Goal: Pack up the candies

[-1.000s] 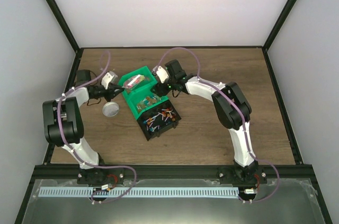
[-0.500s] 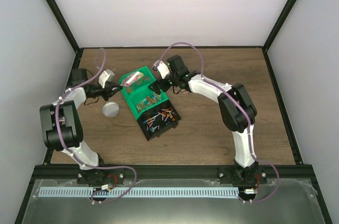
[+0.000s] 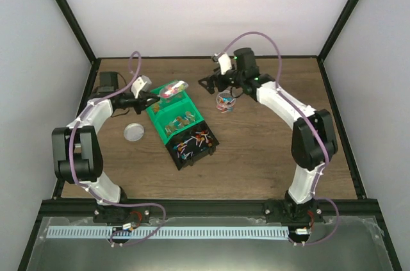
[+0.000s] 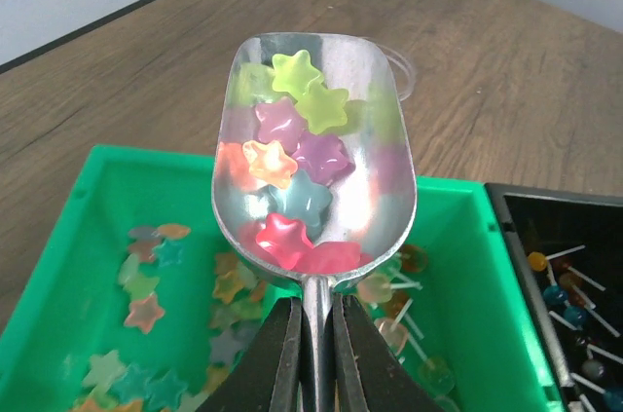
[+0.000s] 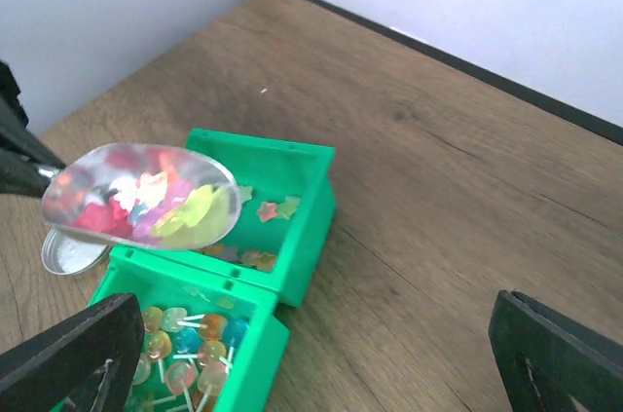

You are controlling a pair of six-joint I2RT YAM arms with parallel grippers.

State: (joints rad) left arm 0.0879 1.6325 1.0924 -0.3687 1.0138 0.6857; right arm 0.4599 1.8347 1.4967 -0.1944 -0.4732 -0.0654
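Now, left jaws: clamped on the handle of a metal scoop (image 4: 397, 173)
Left gripper (image 4: 316, 339) pose: roughly level, holding the scoop out above the green bin (image 4: 458, 271)
Scoop load: star candies (image 4: 292, 154) heaped in the bowl
Right jaws: wide apart, holding nothing
Right gripper (image 5: 313, 315) pose: arm stretched far over the table (image 3: 282, 149), near a small cup (image 3: 223, 101)
Some lollipops (image 3: 192, 144): in the black bin (image 3: 176, 159), touching the green bin

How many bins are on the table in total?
3, in one row: a green bin of star sweets at the far end, a green bin of lollipops in the middle, and a black bin at the near end. None seems hidden.
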